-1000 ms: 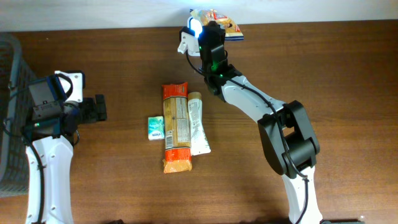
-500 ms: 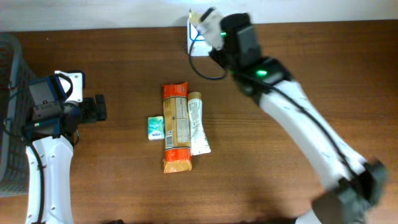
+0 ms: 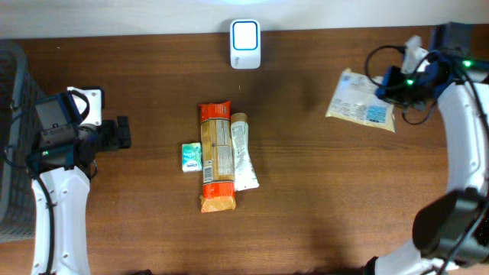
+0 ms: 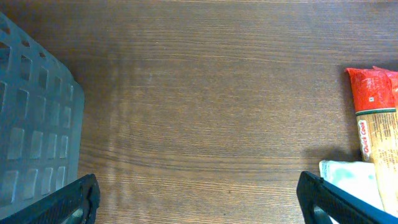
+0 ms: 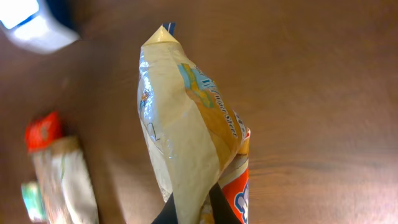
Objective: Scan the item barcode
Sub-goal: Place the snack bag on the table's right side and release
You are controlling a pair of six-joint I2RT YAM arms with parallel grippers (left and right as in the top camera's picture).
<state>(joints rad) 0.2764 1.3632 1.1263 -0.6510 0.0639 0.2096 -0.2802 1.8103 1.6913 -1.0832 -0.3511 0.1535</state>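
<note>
Overhead view of a brown wooden table (image 3: 306,206) with a white robot arm at each side. The right gripper (image 3: 388,82) is clamped tight on one end of a pale snack bag (image 3: 357,102), which stretches away to that gripper's left. Whether the bag touches the table cannot be told. In the right wrist view the bag (image 5: 186,124) runs straight ahead of the dark fingers (image 5: 222,211), which pinch its orange end. A white scanner (image 3: 245,34) with a lit window stands well to the left of this gripper, at the far edge of the table. The left gripper (image 3: 120,133) has its jaws wide apart and holds nothing. Ahead of it, toward the middle of the table, lie a small green packet (image 3: 192,156), a long orange packet (image 3: 215,156) and a white tube (image 3: 243,153), side by side and touching. A grey mesh basket (image 3: 11,137) stands behind the left gripper, at the table's edge
</note>
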